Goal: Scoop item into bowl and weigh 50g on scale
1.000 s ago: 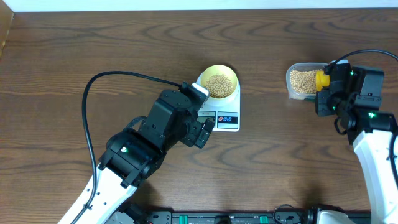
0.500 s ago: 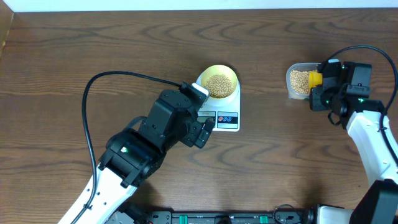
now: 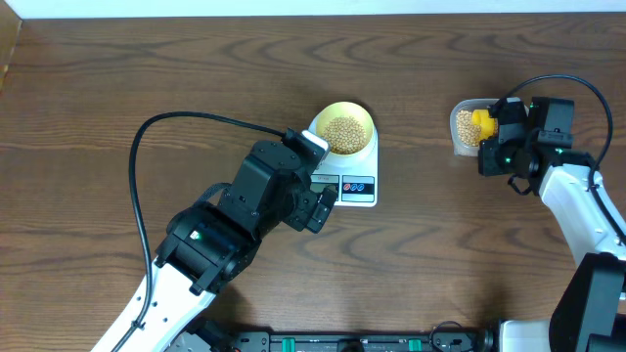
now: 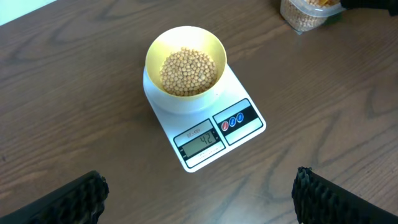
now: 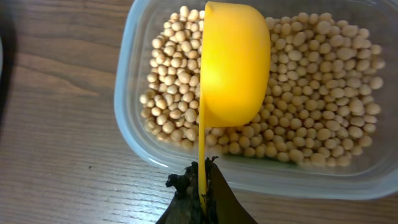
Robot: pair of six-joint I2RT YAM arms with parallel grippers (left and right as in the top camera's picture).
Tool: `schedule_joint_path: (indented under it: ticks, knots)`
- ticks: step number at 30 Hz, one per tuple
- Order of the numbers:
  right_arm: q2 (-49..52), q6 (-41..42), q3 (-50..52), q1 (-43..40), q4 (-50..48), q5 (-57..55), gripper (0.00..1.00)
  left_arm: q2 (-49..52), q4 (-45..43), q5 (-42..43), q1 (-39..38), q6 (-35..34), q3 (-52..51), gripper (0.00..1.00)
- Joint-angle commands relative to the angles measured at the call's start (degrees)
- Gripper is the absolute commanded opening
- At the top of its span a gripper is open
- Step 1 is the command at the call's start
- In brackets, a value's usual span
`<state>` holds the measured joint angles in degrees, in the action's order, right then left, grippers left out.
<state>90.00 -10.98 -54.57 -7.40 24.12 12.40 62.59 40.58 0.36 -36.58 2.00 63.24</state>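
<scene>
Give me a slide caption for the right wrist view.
Right gripper holds the yellow scoop, turned on its side, over the clear tub of beans.

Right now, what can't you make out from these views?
- Scoop: right wrist view shows only its outside; its contents are hidden.
- Scale display: digits too small overhead, with the left arm partly over it.
- Tub: cut off by the right wrist frame's top and right edges.
</scene>
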Motion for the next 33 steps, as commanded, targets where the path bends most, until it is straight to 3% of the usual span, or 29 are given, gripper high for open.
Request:
schedule_joint_path:
  ticks: [1, 8, 17, 33]
  knots:
    - [1.1, -0.2, 0.0, 1.0, -0.5, 2.7, 0.01, 0.3, 0.2, 0.5, 0.2, 1.0, 0.0, 0.97]
    - [1.1, -0.2, 0.0, 1.1, -1.0, 8.9, 0.01, 0.3, 0.2, 0.5, 0.2, 1.0, 0.0, 0.97]
    - [1.1, 0.3, 0.0, 0.5, -1.0, 9.2, 0.01, 0.3, 0.2, 0.5, 0.2, 1.0, 0.0, 0.97]
    - [1.1, 1.1, 0.0, -5.2, -1.0, 15.3, 0.01, 0.3, 0.2, 0.5, 0.2, 1.0, 0.0, 0.97]
